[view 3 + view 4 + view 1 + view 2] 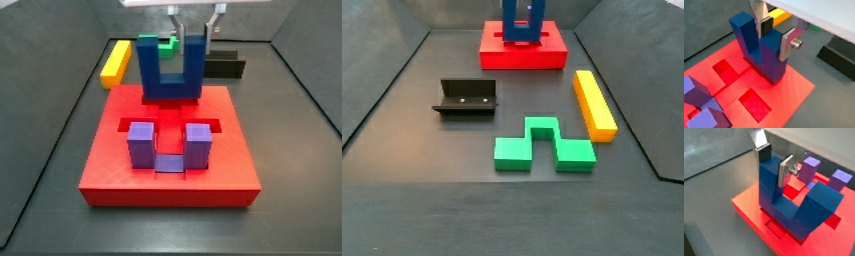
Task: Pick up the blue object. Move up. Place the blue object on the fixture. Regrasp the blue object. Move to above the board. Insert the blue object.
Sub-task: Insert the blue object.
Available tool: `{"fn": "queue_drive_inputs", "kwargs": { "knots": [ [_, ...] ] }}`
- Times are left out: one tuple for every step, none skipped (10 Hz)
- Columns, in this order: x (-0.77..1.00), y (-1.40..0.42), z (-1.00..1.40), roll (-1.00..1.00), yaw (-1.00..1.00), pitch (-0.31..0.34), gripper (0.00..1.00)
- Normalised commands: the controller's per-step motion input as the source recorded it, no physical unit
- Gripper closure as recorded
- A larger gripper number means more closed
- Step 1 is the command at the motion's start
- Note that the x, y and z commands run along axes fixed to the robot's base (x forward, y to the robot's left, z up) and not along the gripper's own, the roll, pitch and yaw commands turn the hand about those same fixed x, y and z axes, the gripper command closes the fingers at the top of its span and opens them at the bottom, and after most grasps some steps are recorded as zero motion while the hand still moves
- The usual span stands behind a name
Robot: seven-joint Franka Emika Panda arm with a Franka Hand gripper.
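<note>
With my gripper (pixel 776 34) clamped on one leg of the blue object (pixel 759 46), silver plate on either face of that leg, I have the U standing upright, legs up and base down on the board (pixel 787 95). Its base sits at the board's far end from the purple piece (pixel 164 144), apparently over a recess there, so I judge the move is straight down. Off the board, the fixture (pixel 466 98), the green block (pixel 541 145) and the yellow bar (pixel 593 102) lie well apart.

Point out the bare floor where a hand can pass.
Free: the floor between the fixture and the board, and the near floor beside the green block. Crowded: the board, where the tool grips the blue object.
</note>
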Motion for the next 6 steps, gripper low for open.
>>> {"fn": "queue_drive_inputs", "kwargs": {
  "knots": [
    [-0.24, -0.02, -0.12, 0.00, -0.07, -0.033, 1.00],
    [-0.15, -0.07, -0.09, 0.00, -0.09, -0.036, 1.00],
    [0.00, -0.02, -0.09, 0.00, -0.06, 0.000, 1.00],
    [0.09, 0.00, -0.12, 0.00, -0.01, 0.000, 1.00],
    [0.17, 0.07, -0.11, 0.00, 0.00, 0.000, 1.00],
    [0.20, 0.13, -0.12, 0.00, 0.00, 0.000, 1.00]
  ]
}}
